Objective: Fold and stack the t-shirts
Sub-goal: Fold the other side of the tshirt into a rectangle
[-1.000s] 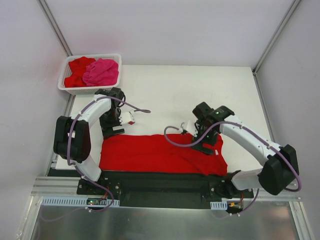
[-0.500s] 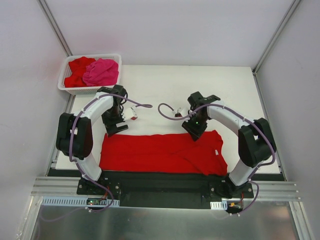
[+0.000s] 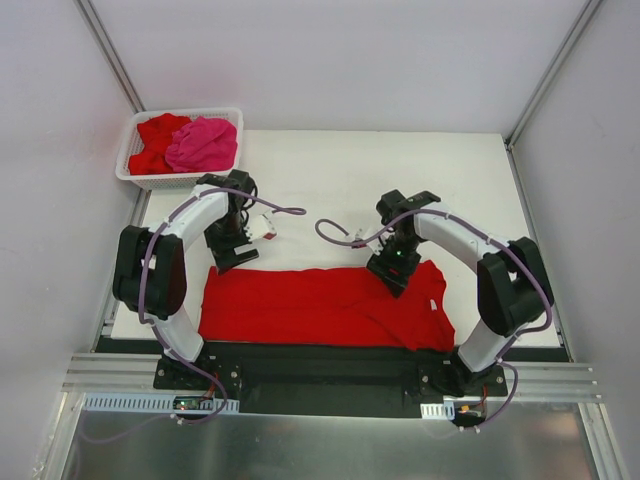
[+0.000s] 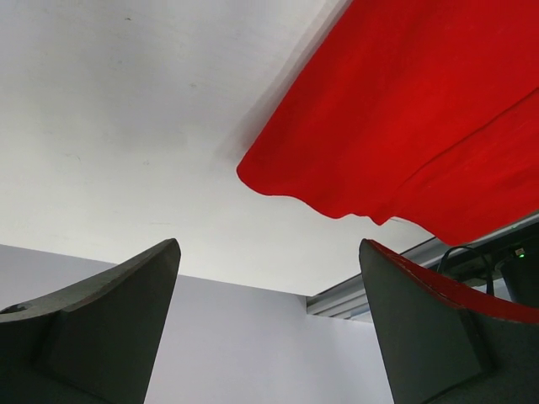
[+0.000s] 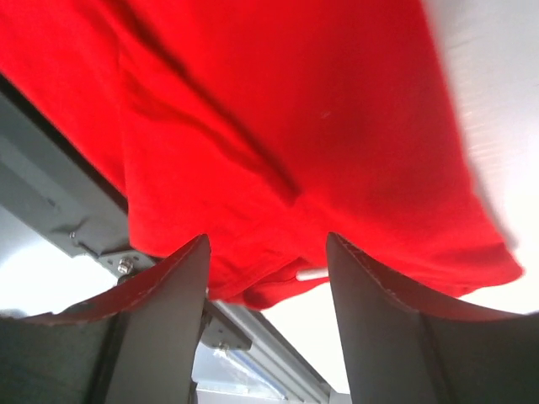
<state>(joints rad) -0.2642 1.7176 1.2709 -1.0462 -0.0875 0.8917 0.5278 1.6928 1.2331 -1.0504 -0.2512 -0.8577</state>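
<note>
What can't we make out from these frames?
- Right wrist view: whether the right gripper touches the red t-shirt is unclear, and the shirt's right edge is blurred.
- Top view: the pink t-shirt covers part of the basket, so the count of red shirts there is hidden.
- Left wrist view: the left gripper has its finger bases cut off by the bottom edge.

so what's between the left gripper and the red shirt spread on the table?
Nothing but bare white table. In the left wrist view the open left gripper looks across an empty strip to the edge of the red shirt.
</note>
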